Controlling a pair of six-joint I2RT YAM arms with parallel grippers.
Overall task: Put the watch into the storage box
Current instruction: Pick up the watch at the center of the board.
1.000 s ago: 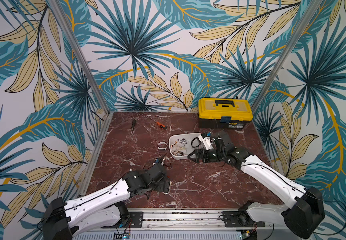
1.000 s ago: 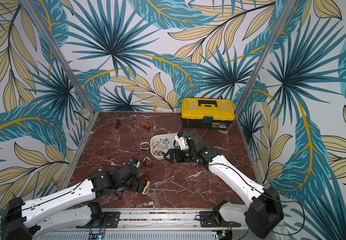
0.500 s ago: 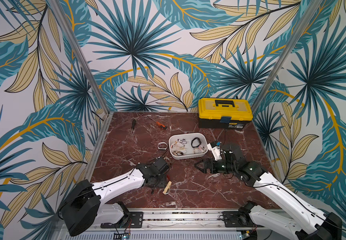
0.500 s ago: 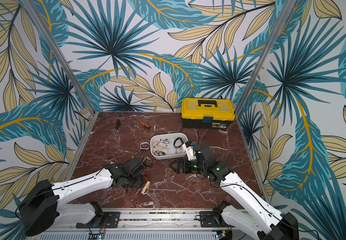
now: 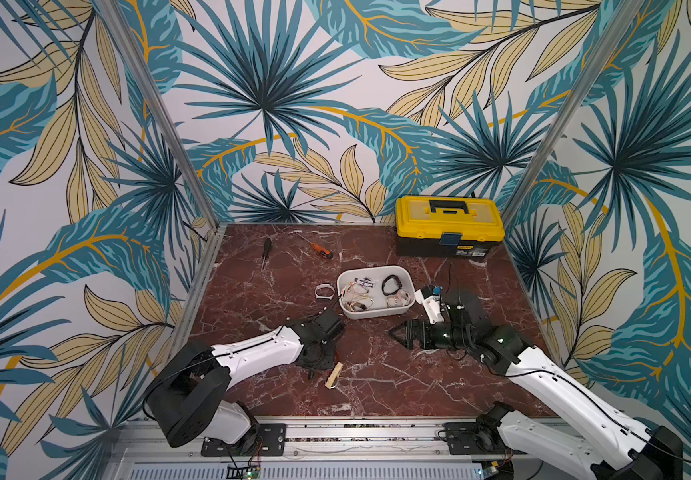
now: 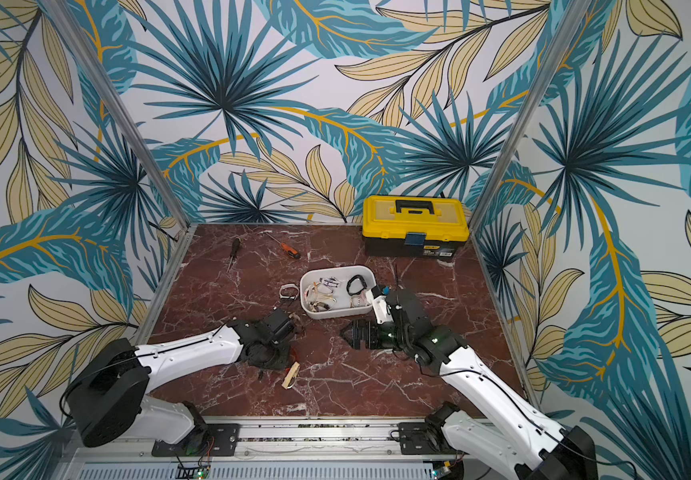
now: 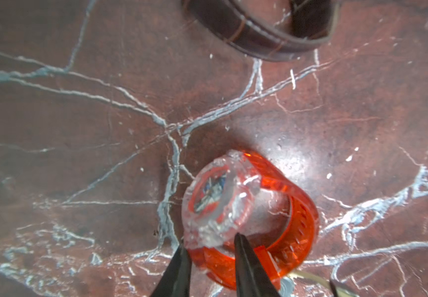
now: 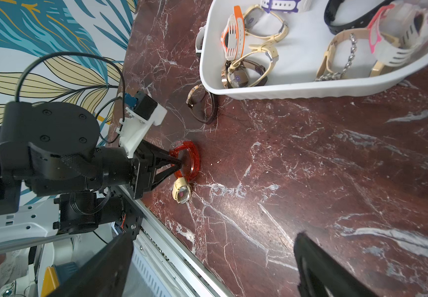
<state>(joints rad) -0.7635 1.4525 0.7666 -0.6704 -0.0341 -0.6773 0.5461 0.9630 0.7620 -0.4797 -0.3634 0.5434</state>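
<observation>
The red watch (image 7: 233, 203) sits on the marble table (image 5: 377, 374), outside the white storage box (image 5: 375, 313) and a little way off the box's near corner on the left arm's side. The left gripper (image 7: 209, 240) is down on it, its two black fingers drawn in on either side of the clear case and still closing, not yet gripping it, while the watch rests on the table. Closer to the storage box than the red watch lies a brown-strapped watch (image 7: 259, 33). Farther from the box, just beside the red watch, lies a beige watch (image 8: 181, 191). The right gripper (image 5: 395, 332) hangs over bare table just off the box's near wall, jaws spread wide and holding nothing. Several watches (image 8: 249, 51) lie inside the box.
</observation>
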